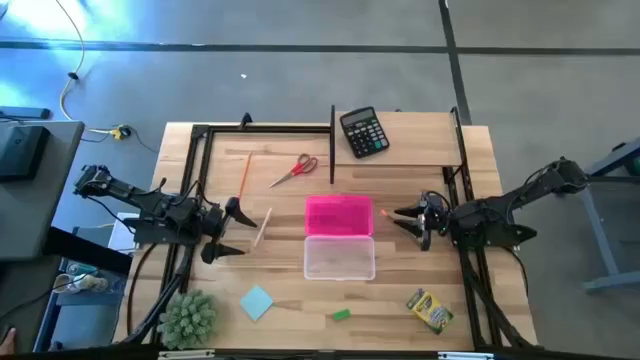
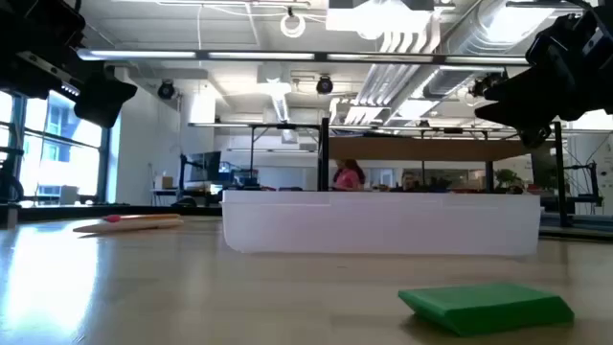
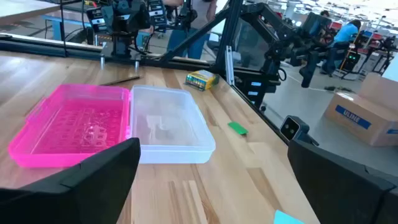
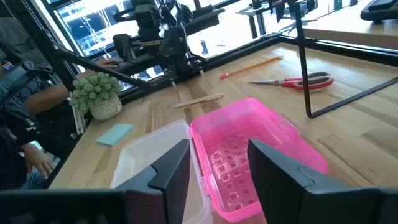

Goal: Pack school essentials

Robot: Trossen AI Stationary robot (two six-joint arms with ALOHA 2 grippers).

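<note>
An open storage box lies mid-table, its pink half [image 1: 338, 215] toward the far edge and its clear half [image 1: 340, 257] toward the near edge, with nothing seen inside. To its far left are the orange pencil [image 1: 243, 175], red-handled scissors [image 1: 295, 170] and pale wooden stick [image 1: 263, 227]. Along the near edge lie the light blue notepad [image 1: 256, 302], green eraser [image 1: 341, 314] and crayon box [image 1: 428, 308]. My left gripper [image 1: 226, 230] hovers open left of the stick. My right gripper [image 1: 408, 222] hovers open right of the pink half.
The black calculator [image 1: 362, 131] sits by the far edge, and the fuzzy green plant [image 1: 188, 318] in the near left corner. A black frame [image 1: 332, 150] stands around the far part of the table. A short thin orange thing [image 1: 385, 213] lies between the pink half and my right gripper.
</note>
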